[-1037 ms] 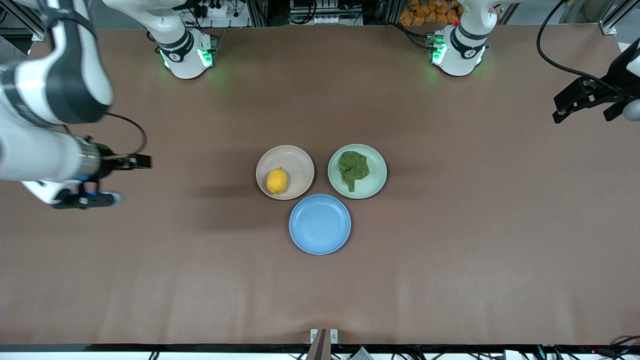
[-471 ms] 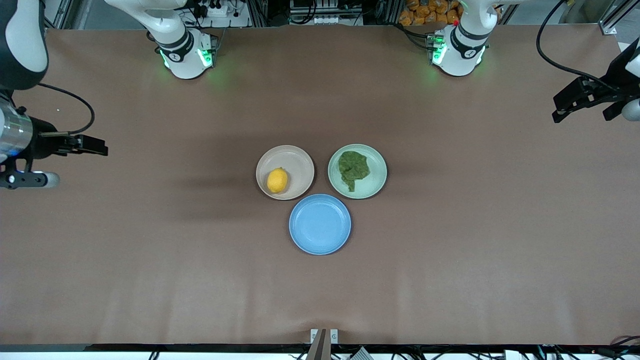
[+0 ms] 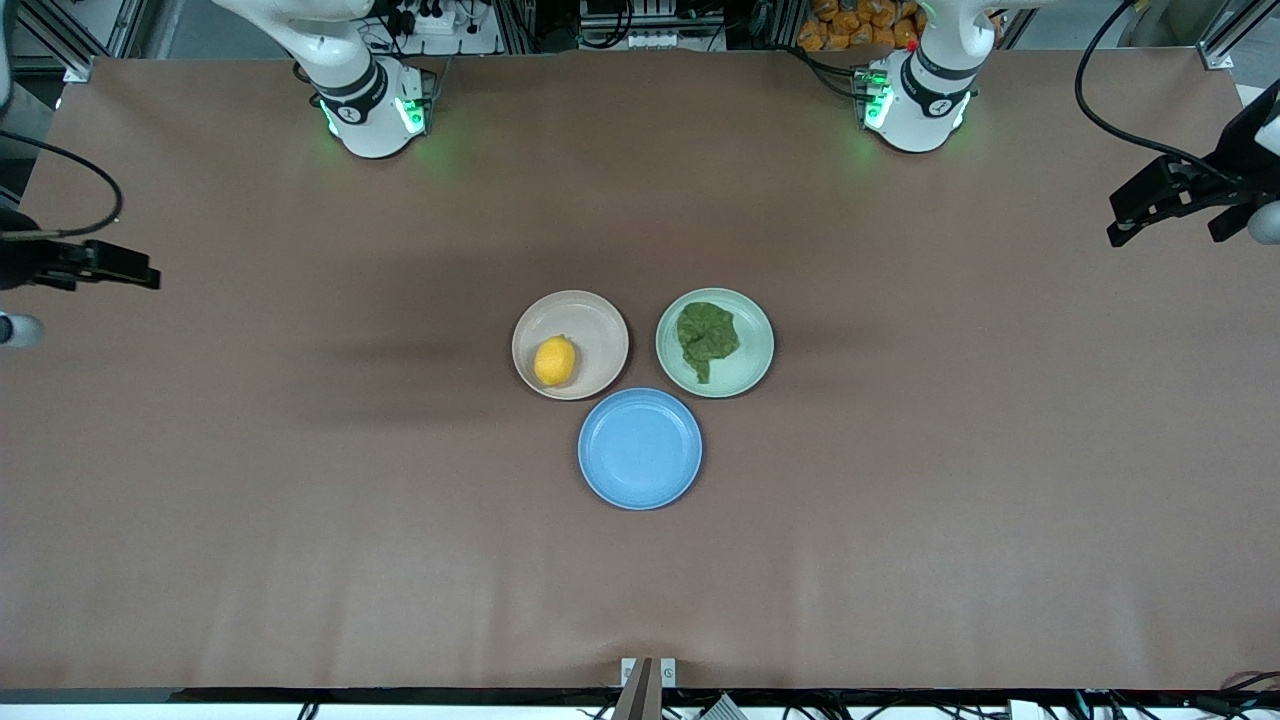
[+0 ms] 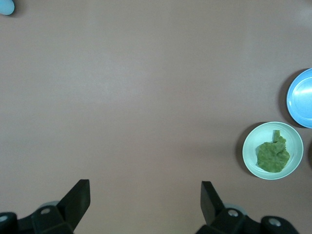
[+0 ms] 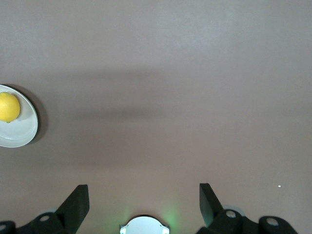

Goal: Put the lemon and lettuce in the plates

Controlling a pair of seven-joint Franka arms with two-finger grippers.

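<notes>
The lemon point(image 3: 554, 361) lies on the beige-pink plate point(image 3: 597, 334) at mid-table. The lettuce point(image 3: 707, 340) lies on the mint green plate point(image 3: 746, 366) beside it, toward the left arm's end. My right gripper point(image 5: 144, 195) is open and empty, high over bare table at the right arm's end; its view shows the lemon point(image 5: 9, 107) and the plate point(image 5: 23, 134) far off. My left gripper point(image 4: 145, 192) is open and empty, high over bare table at the left arm's end; its view shows the lettuce point(image 4: 273, 155) on the mint plate point(image 4: 252, 146).
A blue plate point(image 3: 640, 449) stands empty, nearer to the front camera than the two other plates and close to them; it also shows in the left wrist view point(image 4: 301, 97). The right arm's base point(image 5: 144, 225) shows under the right gripper. Brown table lies all round the plates.
My right arm has drawn back from the plates toward its end of the table, nearly out of the front view. The left arm, lemon and lettuce have not moved.
</notes>
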